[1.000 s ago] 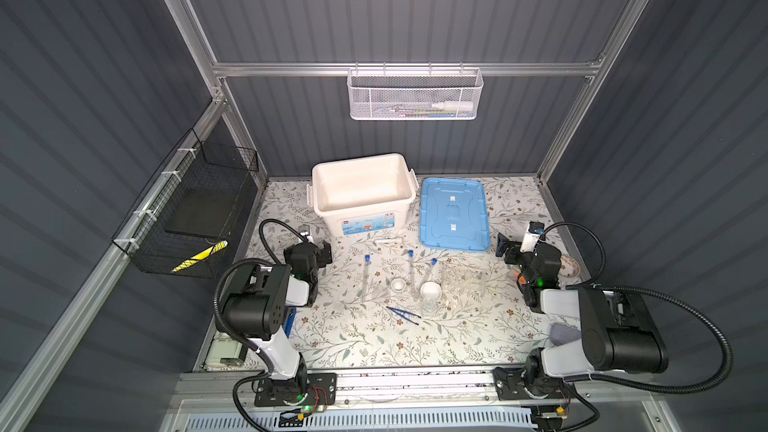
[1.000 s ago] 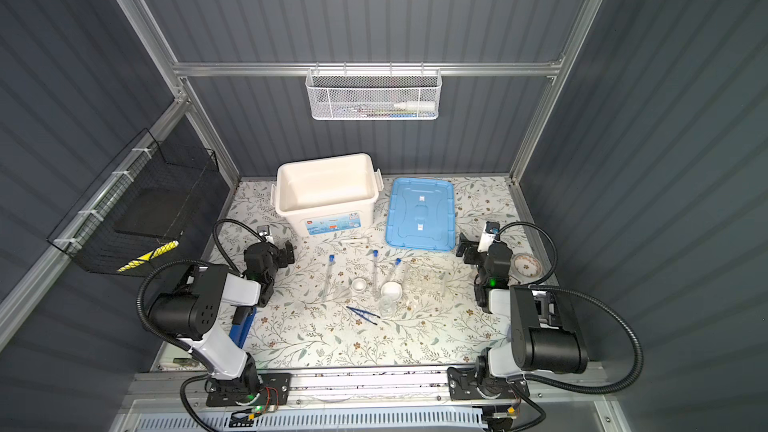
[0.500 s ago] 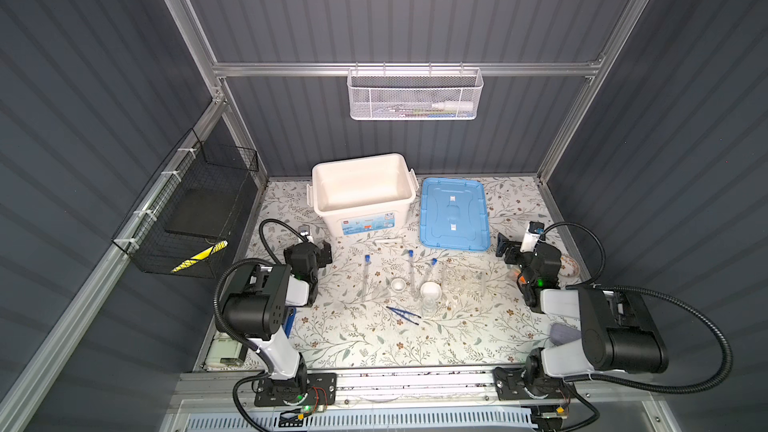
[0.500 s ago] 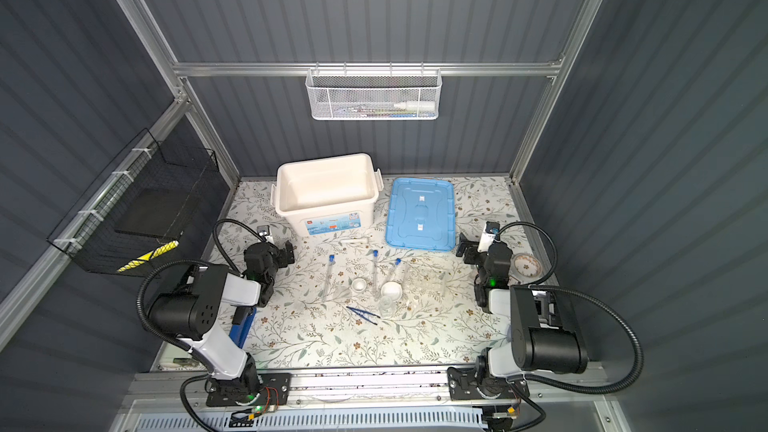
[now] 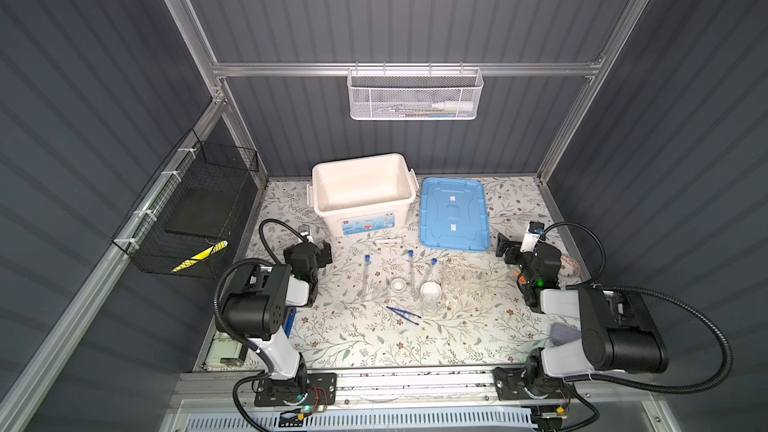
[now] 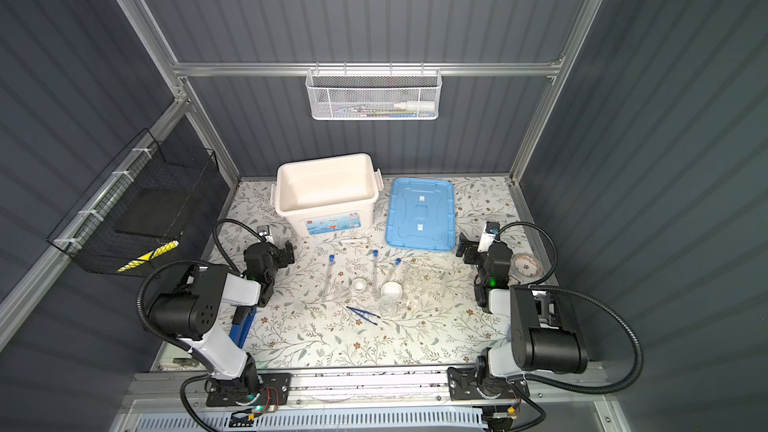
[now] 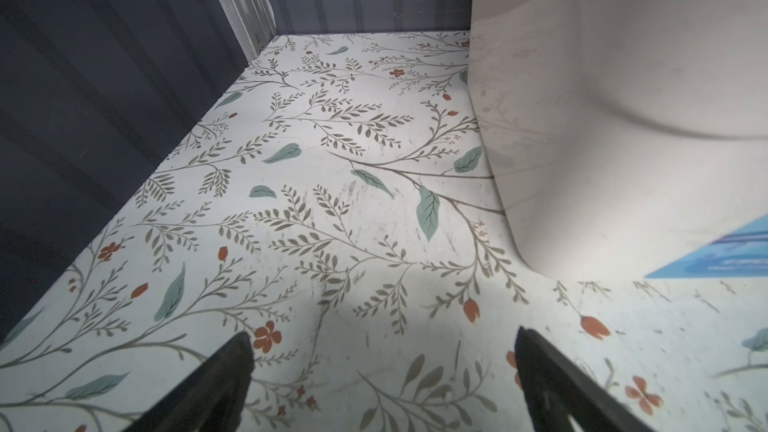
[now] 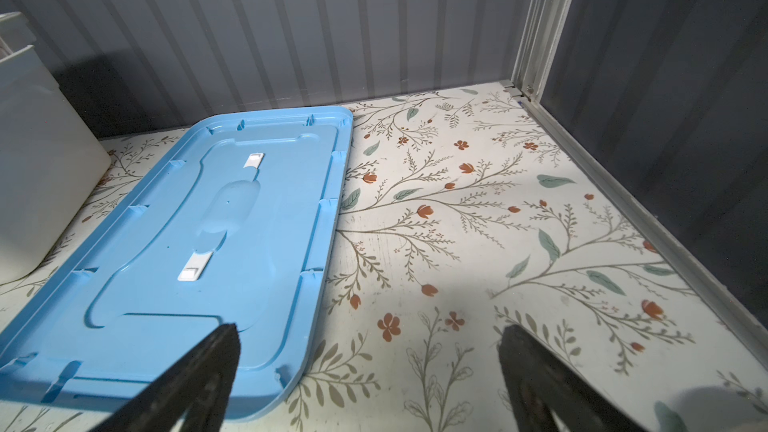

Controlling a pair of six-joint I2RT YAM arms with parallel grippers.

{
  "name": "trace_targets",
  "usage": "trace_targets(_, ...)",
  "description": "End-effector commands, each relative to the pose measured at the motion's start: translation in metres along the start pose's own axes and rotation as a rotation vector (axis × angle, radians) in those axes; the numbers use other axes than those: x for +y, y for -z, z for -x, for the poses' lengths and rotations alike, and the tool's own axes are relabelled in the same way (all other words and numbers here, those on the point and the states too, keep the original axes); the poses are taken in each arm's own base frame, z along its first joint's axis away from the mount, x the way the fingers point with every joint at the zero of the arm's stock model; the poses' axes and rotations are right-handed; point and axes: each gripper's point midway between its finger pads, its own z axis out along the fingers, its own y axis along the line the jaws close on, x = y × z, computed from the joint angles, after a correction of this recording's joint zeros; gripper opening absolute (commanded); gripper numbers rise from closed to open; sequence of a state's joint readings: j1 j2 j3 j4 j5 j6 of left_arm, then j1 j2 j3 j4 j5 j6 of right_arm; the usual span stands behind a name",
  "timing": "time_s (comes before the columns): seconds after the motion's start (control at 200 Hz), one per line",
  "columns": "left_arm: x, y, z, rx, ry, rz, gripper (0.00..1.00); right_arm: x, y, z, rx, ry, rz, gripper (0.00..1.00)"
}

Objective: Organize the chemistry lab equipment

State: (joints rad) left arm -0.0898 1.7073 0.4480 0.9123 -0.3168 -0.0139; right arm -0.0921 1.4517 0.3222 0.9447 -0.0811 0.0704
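Note:
Three blue-capped test tubes [image 5: 366,278] [image 5: 411,272] [image 5: 430,270] lie mid-table beside a clear rack [image 5: 465,280]. Among them sit two small white dishes [image 5: 398,284] [image 5: 430,289], with a small clear flask [image 5: 428,307] and blue tweezers [image 5: 403,312] just in front. A white rod [image 5: 388,241] lies by the bin's front. My left gripper [image 5: 322,251] [image 7: 382,367] rests open and empty left of the tubes. My right gripper [image 5: 509,249] [image 8: 368,363] rests open and empty right of the rack, near the lid's corner.
A big white bin [image 5: 361,193] [image 7: 623,118] stands at the back, its blue lid [image 5: 453,214] [image 8: 208,222] flat beside it. A patterned saucer [image 5: 568,266] sits at the right edge. A black wire basket [image 5: 195,209] hangs on the left wall, a white mesh basket [image 5: 415,93] on the back rail.

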Motion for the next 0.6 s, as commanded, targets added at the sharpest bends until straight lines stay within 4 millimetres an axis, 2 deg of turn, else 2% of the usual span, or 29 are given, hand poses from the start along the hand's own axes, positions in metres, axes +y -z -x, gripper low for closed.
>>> trace_targets(0.0, 0.015, 0.003, 0.027, 0.004, 0.036, 0.076, 1.00, -0.005, 0.003, 0.019, -0.010, -0.014, -0.030, 0.99)
trace_targets(0.105, 0.020, 0.018, 0.054, 0.014, 0.069, 0.089, 1.00, -0.004, 0.009, 0.029, 0.063, -0.065, -0.037, 0.99)
trace_targets(0.26, 0.027, 0.049, 0.085, 0.008, 0.189, 0.083, 1.00, 0.013, 0.024, 0.043, 0.104, -0.163, 0.040, 0.98)
trace_targets(0.39, 0.030, 0.071, 0.086, 0.089, 0.225, 0.077, 1.00, 0.030, 0.031, 0.051, 0.184, -0.197, 0.117, 0.91)
trace_targets(0.465, 0.029, 0.083, 0.086, 0.120, 0.238, 0.073, 1.00, 0.039, 0.034, 0.052, 0.221, -0.212, 0.154, 0.91)
trace_targets(0.49, 0.028, 0.086, 0.085, 0.125, 0.239, 0.067, 1.00, 0.042, 0.039, 0.061, 0.199, -0.216, 0.169, 0.91)
trace_targets(0.595, 0.015, 0.100, 0.075, 0.176, 0.236, 0.035, 1.00, 0.052, 0.046, 0.066, 0.202, -0.241, 0.218, 0.90)
